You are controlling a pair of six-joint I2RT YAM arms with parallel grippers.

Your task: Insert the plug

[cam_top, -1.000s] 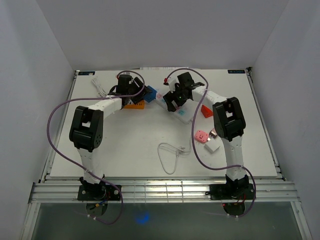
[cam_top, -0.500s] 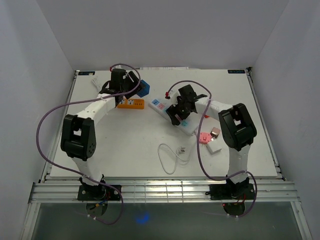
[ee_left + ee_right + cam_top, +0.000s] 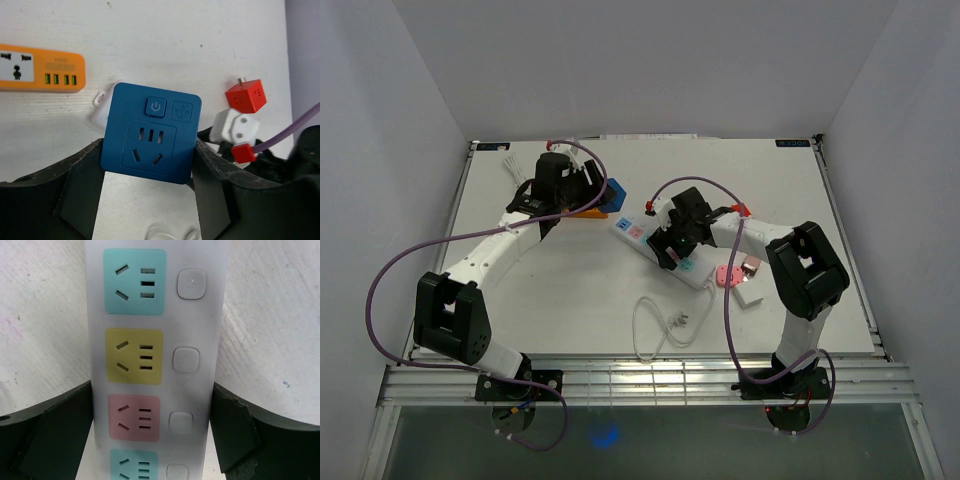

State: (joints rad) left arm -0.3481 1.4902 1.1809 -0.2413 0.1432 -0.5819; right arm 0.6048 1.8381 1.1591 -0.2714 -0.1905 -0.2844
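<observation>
My left gripper (image 3: 604, 197) is shut on a blue cube socket (image 3: 614, 198) and holds it above the table at the back centre. In the left wrist view the cube (image 3: 150, 132) sits between my gripper's (image 3: 149, 167) black fingers, socket face up. My right gripper (image 3: 666, 250) is shut across a white power strip (image 3: 660, 252) with coloured sockets. In the right wrist view the strip (image 3: 152, 360) runs between my gripper's (image 3: 152, 425) fingers at the pink socket. The strip's white cable and plug (image 3: 680, 320) lie loose on the table in front.
An orange power strip (image 3: 582, 212) lies behind the left gripper and also shows in the left wrist view (image 3: 40, 67). A red cube (image 3: 245, 96) lies well to the right of it. A pink adapter (image 3: 725, 274) and a white block (image 3: 748, 293) lie right of the strip.
The left gripper lifted the blue cube from beside the orange strip. The right gripper drew the white strip toward the near left; its cable shifted along.
</observation>
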